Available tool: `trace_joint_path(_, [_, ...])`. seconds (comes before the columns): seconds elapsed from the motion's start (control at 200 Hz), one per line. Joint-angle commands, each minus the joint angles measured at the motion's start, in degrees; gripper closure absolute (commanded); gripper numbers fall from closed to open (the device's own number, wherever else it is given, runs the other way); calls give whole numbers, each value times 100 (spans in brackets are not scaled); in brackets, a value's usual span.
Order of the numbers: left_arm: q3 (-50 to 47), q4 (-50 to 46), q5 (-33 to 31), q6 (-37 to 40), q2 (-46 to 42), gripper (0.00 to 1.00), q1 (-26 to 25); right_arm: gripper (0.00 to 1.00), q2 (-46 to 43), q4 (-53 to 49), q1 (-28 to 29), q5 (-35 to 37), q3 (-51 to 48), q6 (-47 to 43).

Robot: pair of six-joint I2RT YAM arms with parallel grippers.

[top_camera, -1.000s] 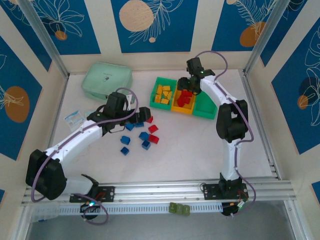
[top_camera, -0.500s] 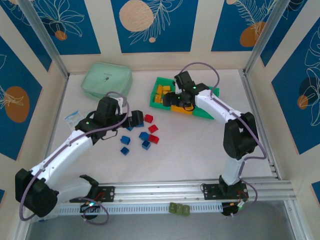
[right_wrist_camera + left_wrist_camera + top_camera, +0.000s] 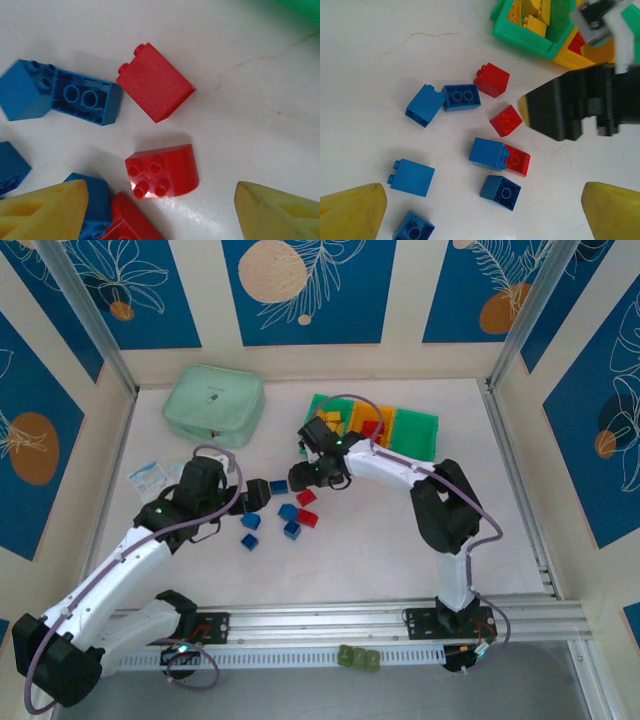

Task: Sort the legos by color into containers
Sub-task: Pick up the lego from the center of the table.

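Legos [image 3: 489, 153] crowded the bench [image 3: 380, 540] under left jaws and right jaws, both apart; a red lego [image 3: 161, 171] lay between the right jaws.

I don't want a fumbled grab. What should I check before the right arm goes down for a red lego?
1. Right gripper open: ok.
2. Studs-up red brick between its fingers: ok.
3. Space for both fingers: not ok; a second red brick and a blue brick crowd one finger.
4. Left gripper apart from the right: ok.
5. Orange-yellow bin unobstructed: cannot tell; the right arm hides part of it.
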Motion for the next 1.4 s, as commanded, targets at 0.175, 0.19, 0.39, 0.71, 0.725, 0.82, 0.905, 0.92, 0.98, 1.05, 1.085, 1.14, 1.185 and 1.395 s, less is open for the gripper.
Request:
trace_joint_path(0.175, [-115, -165, -217, -104, -198, 1, 85, 30, 893, -248, 49, 536, 1087, -376])
trace_joint_path(0.19, [-115, -169, -219, -101, -199, 1, 85, 30, 934, -257, 47, 559, 1130, -405])
trace_joint_path(0.39, [-71, -252, -311, -14, -189, 1, 101, 33, 1450, -443, 32, 397, 1750, -855])
trace_joint_path(0.71, [-27, -210, -302, 48, -82, 1, 131, 40, 1897, -678, -30, 148, 2229, -1196])
trace_joint_path(0.725, [-27, -209, -297, 42, -76, 1, 133, 41, 1900, -680, -30, 141, 2234, -1201])
trace_joint_path(0.82, [-9, -201, -277, 54, -25, 1, 138, 45, 1907, -694, -47, 116, 2225, -1223])
trace_joint_path(0.905, [17, -191, -251, 60, 1, 1, 138, 48, 1924, -731, -51, 105, 2234, -1244])
trace_joint_path(0.92, [17, -191, -256, 60, 11, 1, 145, 49, 1930, -737, -54, 105, 2234, -1241])
trace_joint_path(0.98, [48, -199, -251, 78, 28, 1, 146, 52, 1925, -746, -56, 87, 2219, -1262])
trace_joint_path(1.05, [69, -215, -246, 92, 31, 1, 146, 57, 1892, -785, -51, 97, 2216, -1276])
trace_joint_path(1.085, [70, -217, -236, 79, 34, 1, 146, 60, 1859, -801, -47, 97, 2216, -1276])
trace_joint_path(1.14, [79, -219, -215, 67, 29, 1, 149, 63, 1784, -821, -34, 116, 2203, -1284])
trace_joint_path(1.185, [78, -213, -185, 52, 26, 1, 149, 65, 1708, -832, -22, 131, 2175, -1284])
trace_joint_path(1.395, [129, -174, -14, -8, -29, 1, 156, 70, 1155, -789, -45, 226, 1843, -1224])
